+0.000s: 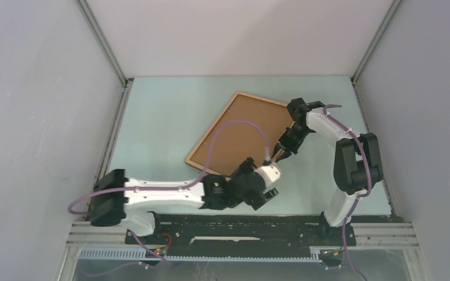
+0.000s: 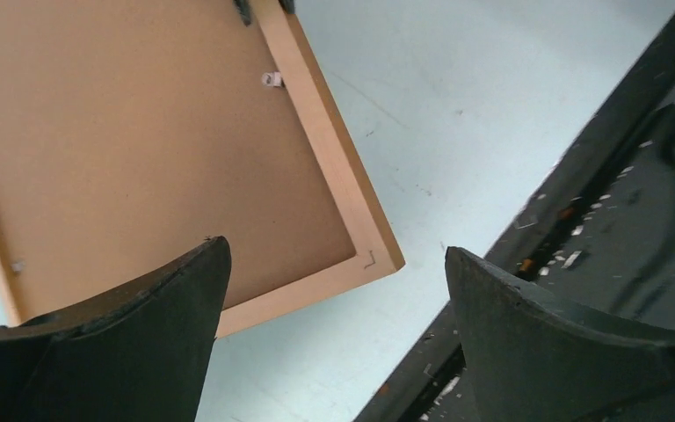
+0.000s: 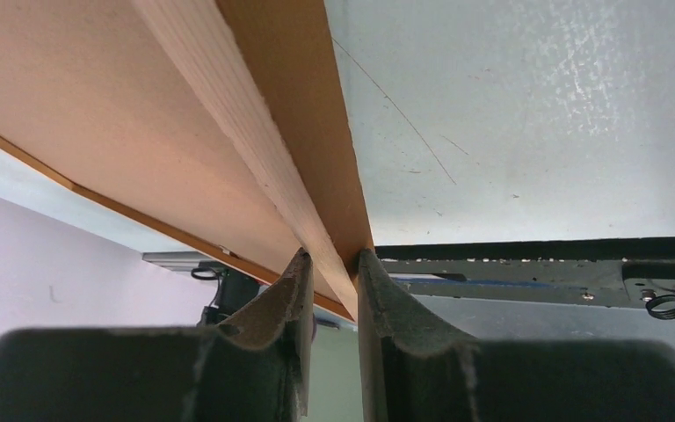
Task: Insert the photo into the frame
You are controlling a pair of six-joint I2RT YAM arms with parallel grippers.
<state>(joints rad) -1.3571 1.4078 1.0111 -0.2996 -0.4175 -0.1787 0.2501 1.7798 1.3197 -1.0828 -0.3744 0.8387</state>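
Three walls (image 1: 35, 88): pale grey, closing in the left, far and right sides.
Table (image 1: 170, 117): pale blue-green, a few scuffs.
Base rail (image 1: 240, 225): black, along the near edge, both arms bolted to it.
Left arm (image 1: 158, 196): white, lying low, reaching right across the near side, wrist by the frame's near corner.
Right arm (image 1: 351, 164): white and black, elbow up, bent back left toward the frame's right edge.
Frame (image 1: 212, 124): thin light wood, mid-table, turned diagonally, back side up. Near corner points at the base rail.
Backing board (image 1: 240, 140): plain brown, fills the frame's back.
Cable (image 1: 234, 121): purple, arcs over the board from the left arm.
Left gripper (image 2: 336, 249): fingers spread wide, holding nothing, hovering over the frame's near corner. One finger above the board, the other above the rail.
Right gripper (image 3: 332, 257): clenched on the frame's right edge, wood rim pinched between both fingers. That edge is lifted off the table.
Clip (image 2: 271, 79): small, pale, on the board just beside the rim.
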